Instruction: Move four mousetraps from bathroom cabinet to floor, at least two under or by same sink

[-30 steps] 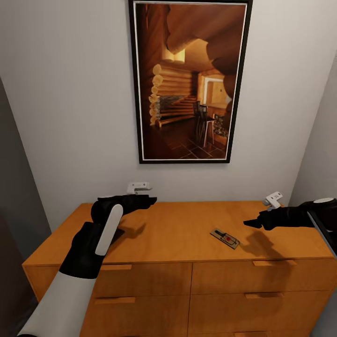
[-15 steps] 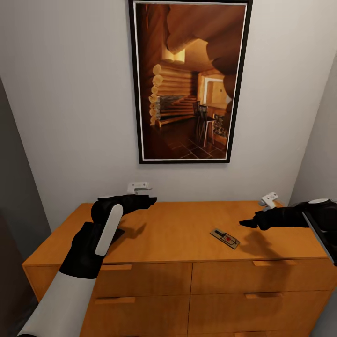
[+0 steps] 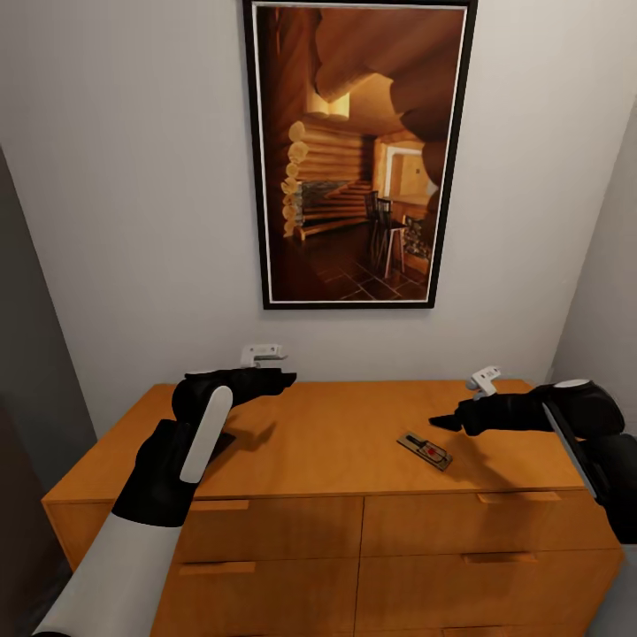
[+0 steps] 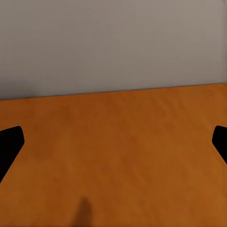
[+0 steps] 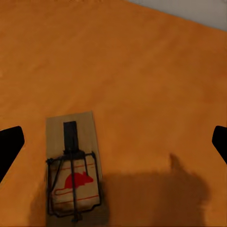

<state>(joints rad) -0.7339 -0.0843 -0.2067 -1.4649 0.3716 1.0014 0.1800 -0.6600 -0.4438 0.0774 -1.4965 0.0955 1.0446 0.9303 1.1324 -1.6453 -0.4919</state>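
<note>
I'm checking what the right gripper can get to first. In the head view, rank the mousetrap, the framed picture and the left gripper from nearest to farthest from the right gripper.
1. The mousetrap, flat on the cabinet top, just below and inward of the right gripper.
2. The left gripper, across the cabinet top on the robot's left.
3. The framed picture, high on the wall behind.

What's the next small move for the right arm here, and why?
Probably lower the right hand down and slightly forward onto the mousetrap. The trap lies flat on the cabinet top, just below and ahead of the open fingertips. In the right wrist view it sits off to one side between them, so centring it first looks wise.
</note>
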